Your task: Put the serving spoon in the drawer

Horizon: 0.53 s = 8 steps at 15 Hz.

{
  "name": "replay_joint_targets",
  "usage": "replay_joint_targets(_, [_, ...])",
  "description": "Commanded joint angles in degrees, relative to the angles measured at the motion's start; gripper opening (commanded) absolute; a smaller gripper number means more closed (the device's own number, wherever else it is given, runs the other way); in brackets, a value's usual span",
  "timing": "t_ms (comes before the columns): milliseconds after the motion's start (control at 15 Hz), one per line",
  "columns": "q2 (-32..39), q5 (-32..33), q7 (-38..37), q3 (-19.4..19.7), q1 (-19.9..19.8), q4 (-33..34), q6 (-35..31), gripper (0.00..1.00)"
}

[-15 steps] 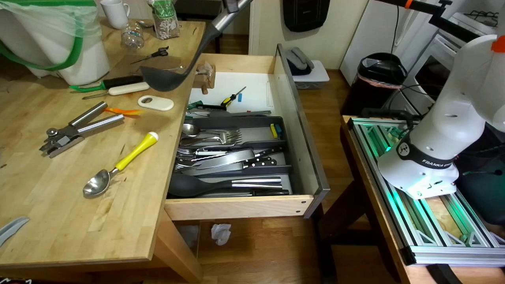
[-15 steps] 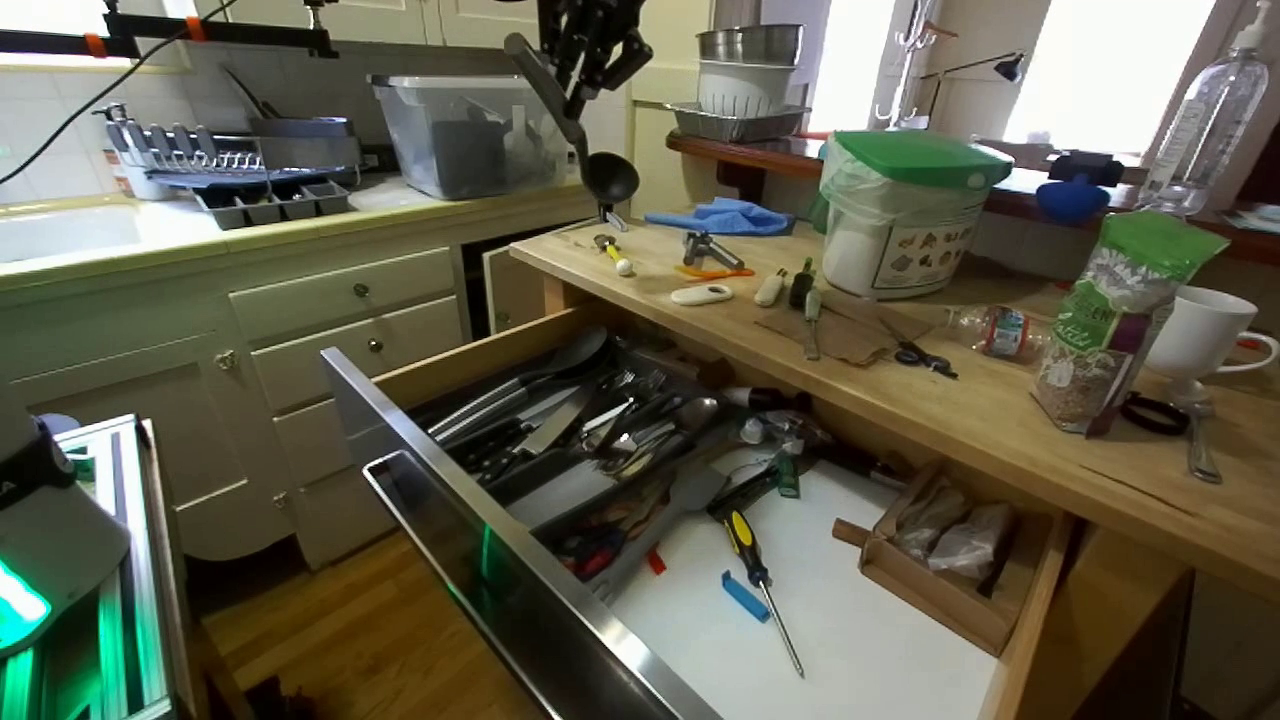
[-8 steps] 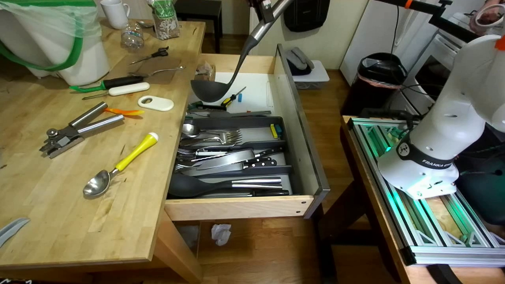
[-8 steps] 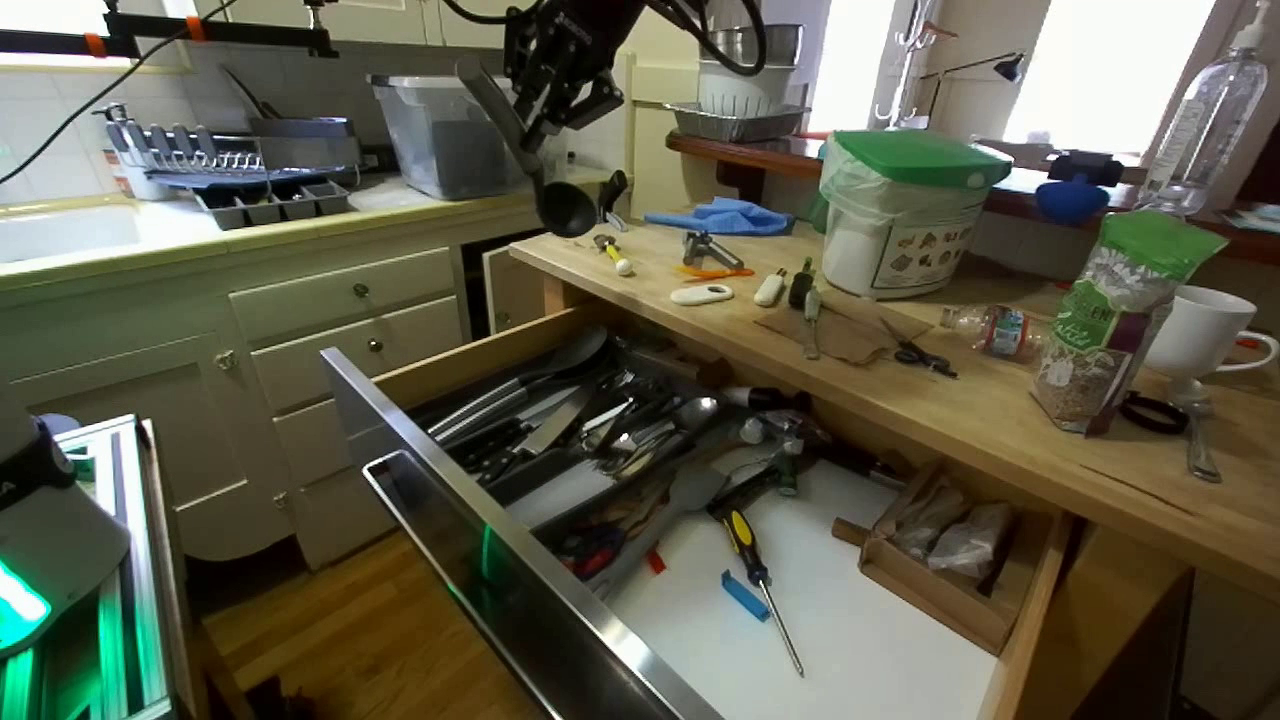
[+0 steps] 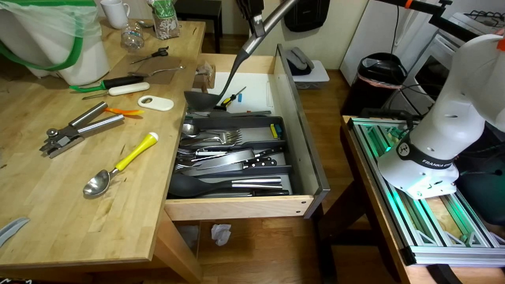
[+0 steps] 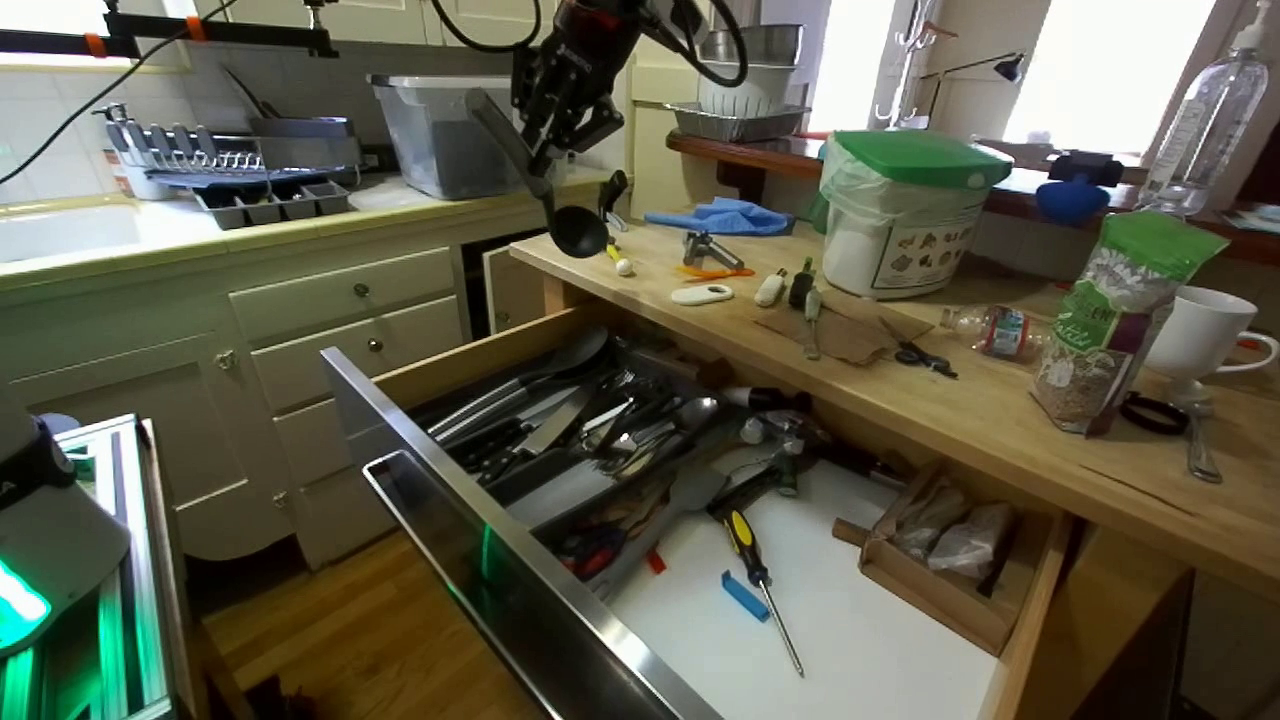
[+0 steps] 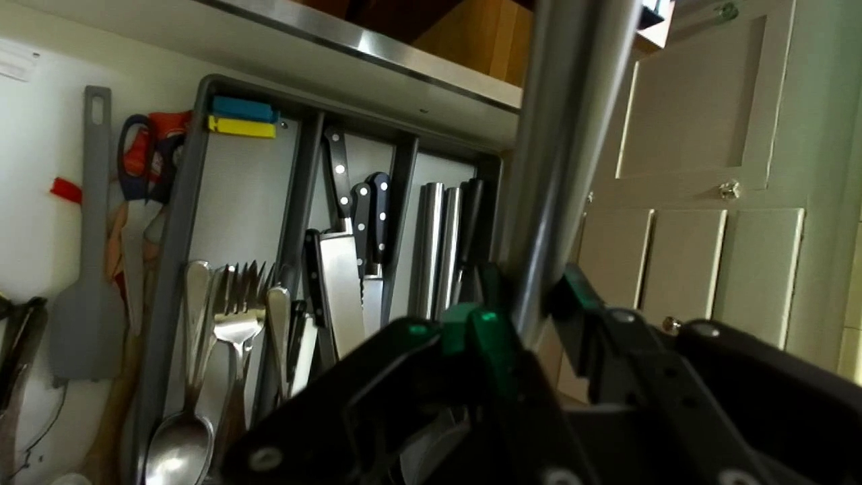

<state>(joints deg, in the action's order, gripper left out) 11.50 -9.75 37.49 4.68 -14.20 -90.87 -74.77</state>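
In tool [image 7: 532, 300]: serving spoon [image 5: 240, 58], higher than drawer [image 5: 236, 208]. In an exterior view: drawer right of bench [image 5: 130, 228], arm base [image 5: 418, 173] farther right; cutlery tray [image 5: 252, 121] in drawer's near part, screwdriver [image 5: 227, 102] behind it; on bench, other spoon [image 5: 122, 163] toward front, scissors [image 5: 159, 52] farther back, bucket [image 5: 47, 35] left of scissors, mug [image 5: 113, 14] behind.

The rounded white arm [image 5: 453, 106] wears a black FRANKA band [image 5: 418, 156]; round silvery screws [image 7: 265, 459] dot its black jaws.

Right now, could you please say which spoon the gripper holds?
The serving spoon, black-bowled and held aloft; the yellow-handled spoon lies on the table, a metal spoon in the drawer.
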Motion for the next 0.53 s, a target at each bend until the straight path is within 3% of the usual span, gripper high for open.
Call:
replay_joint_targets(0, [-5.51,0.21,-5.31,-0.06,2.83,-10.40,-1.47,0.06])
replay_joint_targets(133, [-7.13,0.71,-6.96,0.23,3.50,-13.87,-0.69,0.06])
replay_joint_targets(467, [-9.93,7.33,-7.20,1.65,3.73,-22.39,-8.07,0.06])
